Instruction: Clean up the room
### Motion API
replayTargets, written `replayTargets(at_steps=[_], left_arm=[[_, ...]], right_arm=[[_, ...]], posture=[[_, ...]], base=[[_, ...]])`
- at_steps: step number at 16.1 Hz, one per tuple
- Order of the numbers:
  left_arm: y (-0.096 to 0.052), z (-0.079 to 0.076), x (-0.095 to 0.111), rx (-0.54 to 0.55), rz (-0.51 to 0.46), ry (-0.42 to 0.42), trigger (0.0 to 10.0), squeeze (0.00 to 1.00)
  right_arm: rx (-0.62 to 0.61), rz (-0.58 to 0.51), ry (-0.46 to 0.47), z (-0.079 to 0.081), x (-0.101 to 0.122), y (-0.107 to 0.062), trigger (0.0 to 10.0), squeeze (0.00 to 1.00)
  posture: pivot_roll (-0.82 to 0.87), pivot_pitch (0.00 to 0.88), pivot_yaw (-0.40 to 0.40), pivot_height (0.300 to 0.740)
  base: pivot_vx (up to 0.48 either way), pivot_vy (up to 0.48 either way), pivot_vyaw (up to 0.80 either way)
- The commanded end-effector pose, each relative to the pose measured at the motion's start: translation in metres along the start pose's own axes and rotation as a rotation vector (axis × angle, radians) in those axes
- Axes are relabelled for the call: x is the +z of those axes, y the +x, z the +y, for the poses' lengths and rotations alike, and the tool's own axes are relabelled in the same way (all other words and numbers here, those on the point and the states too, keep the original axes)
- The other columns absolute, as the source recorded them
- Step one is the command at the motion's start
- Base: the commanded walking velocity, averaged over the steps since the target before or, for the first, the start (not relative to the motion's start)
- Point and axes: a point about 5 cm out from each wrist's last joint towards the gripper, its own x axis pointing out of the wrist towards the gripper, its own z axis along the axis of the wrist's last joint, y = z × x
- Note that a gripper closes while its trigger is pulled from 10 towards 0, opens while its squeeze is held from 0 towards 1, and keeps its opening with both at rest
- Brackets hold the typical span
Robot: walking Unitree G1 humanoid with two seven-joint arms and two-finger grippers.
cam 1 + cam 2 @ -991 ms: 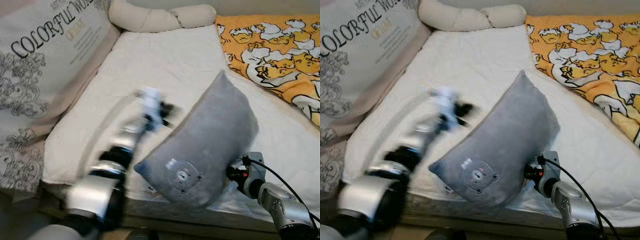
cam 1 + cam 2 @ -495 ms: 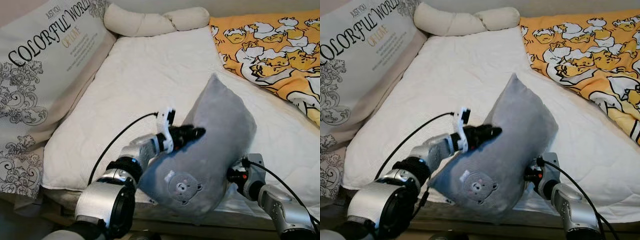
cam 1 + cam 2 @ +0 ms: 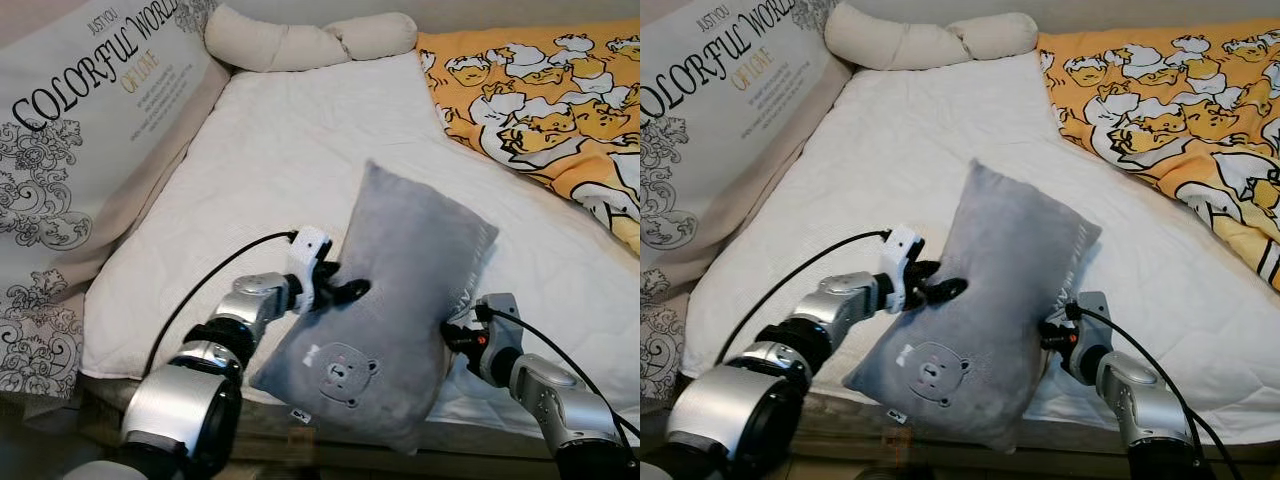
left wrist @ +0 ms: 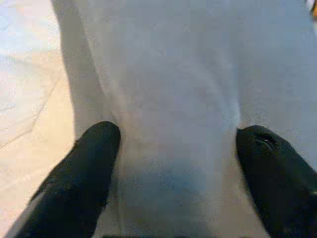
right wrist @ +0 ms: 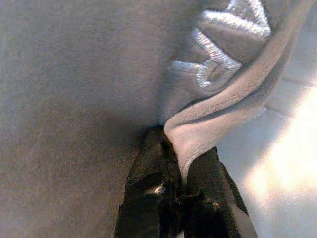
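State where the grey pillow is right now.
In the head views, the grey pillow is over the white mattress's near edge, between the left gripper and right gripper.

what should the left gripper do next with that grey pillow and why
Probably close the left gripper on the grey pillow. Its fingers are spread against the fabric, while the right gripper pinches only the pillow's seam edge above the mattress, so a second hold would steady it.
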Motion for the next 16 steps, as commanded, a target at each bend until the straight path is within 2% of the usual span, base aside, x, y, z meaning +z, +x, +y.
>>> replayTargets(at_steps=[1,2,3,4,5,8,9,10,11,12,16], left_arm=[[-0.004,0.005,-0.007,0.028,0.065,0.018,10.0,1.00],[-0.005,0.009,-0.005,0.070,0.067,0.019,10.0,1.00],[-0.006,0.011,-0.003,0.093,0.042,-0.018,10.0,1.00],[-0.004,0.009,-0.002,0.068,0.025,-0.072,10.0,1.00],[-0.003,0.006,-0.002,0.044,0.023,-0.092,10.0,1.00],[0.002,-0.009,-0.015,-0.098,0.099,-0.149,10.0,1.00],[0.003,-0.014,-0.017,-0.152,0.108,-0.155,8.9,1.00],[0.004,-0.016,-0.018,-0.174,0.114,-0.141,0.2,0.55],[0.005,-0.016,-0.018,-0.171,0.112,-0.138,0.0,0.49],[0.005,-0.017,-0.017,-0.168,0.103,-0.129,0.0,0.00],[0.004,-0.014,-0.016,-0.140,0.085,-0.102,0.0,0.00]], right_arm=[[-0.012,0.003,-0.007,-0.002,0.002,0.001,0.0,0.00],[-0.011,0.002,-0.005,-0.002,0.002,0.001,0.0,0.00],[-0.010,0.002,-0.003,-0.001,0.001,0.002,0.0,0.00],[-0.008,0.002,-0.001,-0.001,0.001,0.002,0.0,0.00],[-0.006,0.001,-0.001,0.000,0.001,0.002,0.0,0.00],[-0.005,-0.003,-0.004,-0.001,0.004,0.004,0.0,0.00],[-0.005,-0.008,-0.004,-0.001,0.006,0.004,0.0,0.00],[-0.005,-0.014,-0.003,0.000,0.007,0.005,0.0,0.00],[-0.005,-0.016,-0.003,0.000,0.008,0.005,0.0,0.00],[-0.003,-0.020,-0.003,0.001,0.009,0.006,0.0,0.00],[0.033,-0.073,0.006,0.012,0.021,0.012,0.0,0.00]], posture=[[-0.04,0.000,0.163,0.740],[-0.04,0.000,0.164,0.740],[-0.03,0.000,0.165,0.740],[-0.03,0.000,0.164,0.740],[-0.03,0.000,0.164,0.740],[-0.03,0.000,0.166,0.740],[-0.03,0.000,0.168,0.740],[-0.03,0.000,0.170,0.740],[-0.03,0.000,0.170,0.740],[-0.03,0.000,0.171,0.740],[-0.02,0.000,0.171,0.740]], base=[[0.000,0.000,0.00],[0.000,0.000,0.00],[0.000,0.000,0.00],[0.000,0.000,0.00],[0.000,0.000,0.00],[0.000,0.000,0.00],[0.000,0.000,0.00],[0.000,0.000,0.00],[0.000,0.000,0.00],[0.000,0.000,0.00],[0.000,0.000,0.00]])
